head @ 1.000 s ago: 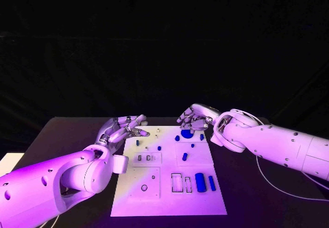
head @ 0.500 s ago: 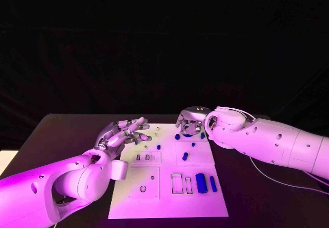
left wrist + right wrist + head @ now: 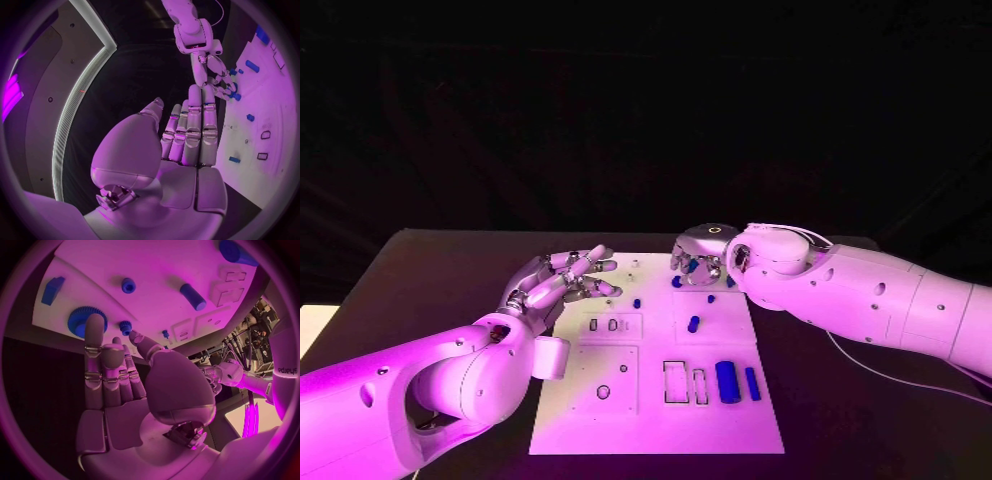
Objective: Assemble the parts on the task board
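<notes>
Blue plastic gear (image 3: 80, 320), judged light, rigid and slick, lay at the task board's (image 3: 646, 425) twelve o'clock edge beneath the empty, loosely spread right hand (image 3: 702, 255); its toothed rim was favoured for gripping. Left hand (image 3: 563, 280) hovered empty.

Right hand (image 3: 701, 256) hangs over the task board (image 3: 656, 420)'s far edge; left hand (image 3: 560, 281) hovers beside it.

A black table (image 3: 430, 270) stretches beneath the scene, its dark surface running back to a black backdrop (image 3: 646, 110), while a thin white cable (image 3: 877, 372) trails across the tabletop at the right side.
</notes>
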Robot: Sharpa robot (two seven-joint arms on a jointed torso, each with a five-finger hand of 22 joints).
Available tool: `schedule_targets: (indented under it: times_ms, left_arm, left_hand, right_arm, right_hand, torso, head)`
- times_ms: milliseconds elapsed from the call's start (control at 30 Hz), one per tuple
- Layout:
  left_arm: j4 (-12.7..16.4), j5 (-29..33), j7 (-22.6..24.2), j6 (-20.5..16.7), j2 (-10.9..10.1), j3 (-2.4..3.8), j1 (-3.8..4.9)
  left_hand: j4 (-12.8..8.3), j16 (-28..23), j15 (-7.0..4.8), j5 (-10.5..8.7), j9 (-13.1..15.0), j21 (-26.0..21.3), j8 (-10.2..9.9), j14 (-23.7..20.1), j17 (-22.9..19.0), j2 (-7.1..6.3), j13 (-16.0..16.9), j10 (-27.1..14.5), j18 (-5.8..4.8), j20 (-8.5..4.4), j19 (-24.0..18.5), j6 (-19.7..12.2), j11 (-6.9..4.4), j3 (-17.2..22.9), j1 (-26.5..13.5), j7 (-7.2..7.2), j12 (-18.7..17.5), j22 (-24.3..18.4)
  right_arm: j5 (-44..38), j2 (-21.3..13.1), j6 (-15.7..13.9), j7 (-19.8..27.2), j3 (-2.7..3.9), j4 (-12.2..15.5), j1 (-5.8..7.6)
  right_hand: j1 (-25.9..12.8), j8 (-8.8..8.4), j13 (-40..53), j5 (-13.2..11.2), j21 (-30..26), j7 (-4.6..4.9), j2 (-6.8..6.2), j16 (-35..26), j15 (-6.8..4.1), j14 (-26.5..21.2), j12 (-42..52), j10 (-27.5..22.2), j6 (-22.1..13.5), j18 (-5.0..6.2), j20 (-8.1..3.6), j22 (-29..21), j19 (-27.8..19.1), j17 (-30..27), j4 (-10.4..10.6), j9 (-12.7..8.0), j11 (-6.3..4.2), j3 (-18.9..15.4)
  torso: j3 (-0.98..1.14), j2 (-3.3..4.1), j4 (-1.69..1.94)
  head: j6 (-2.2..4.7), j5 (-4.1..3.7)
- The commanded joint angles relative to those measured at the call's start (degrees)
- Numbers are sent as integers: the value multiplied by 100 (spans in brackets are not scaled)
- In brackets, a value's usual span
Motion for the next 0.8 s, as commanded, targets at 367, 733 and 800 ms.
schedule_targets:
  times_ms: [367, 733, 800]
  left_arm:
    - [50, 56, -25, 140, -8, 11, 10]
    - [53, 57, -45, 141, -17, 12, 10]
    - [50, 57, -49, 141, -17, 13, 10]
  left_hand:
    - [-3, 39, 2, 25, -3, 34, -25, -45, 19, 21, -8, -28, 46, 10, -26, -17, 17, 41, -62, 21, -17, 8]
    - [-4, 45, 3, 25, -2, 35, -25, -53, 27, 22, -8, -29, 46, 11, -31, -17, 18, 42, -64, 22, -16, 10]
    - [-4, 49, 4, 25, -2, 36, -26, -58, 32, 22, -8, -30, 46, 12, -33, -19, 18, 42, -65, 22, -15, 10]
  right_arm:
    - [-180, 84, 328, -10, 1, -98, -9]
    - [-144, 140, 246, 95, 0, -149, -23]
    - [-136, 145, 216, 116, 0, -156, -25]
  right_hand:
    - [55, -9, -9, -23, 402, -41, -65, 592, -16, 232, -13, -8, 67, 27, 27, 330, -65, 609, 55, 12, 0, 153]
    - [81, 14, -3, -32, 1107, -63, -28, 1123, -39, 265, -1, 142, 204, -55, 29, 1117, 23, 1158, 136, 27, -36, 254]
    - [80, 13, -2, -46, 1214, -67, -26, 1202, -42, 265, -3, 161, 222, -67, 30, 1234, 27, 1237, 156, 28, -38, 267]
  torso:
    - [-4, 66, 6]
    - [-4, 96, 3]
    - [-5, 99, 4]
  head:
    - [-25, 0]
    - [-33, 15]
    - [-39, 14]
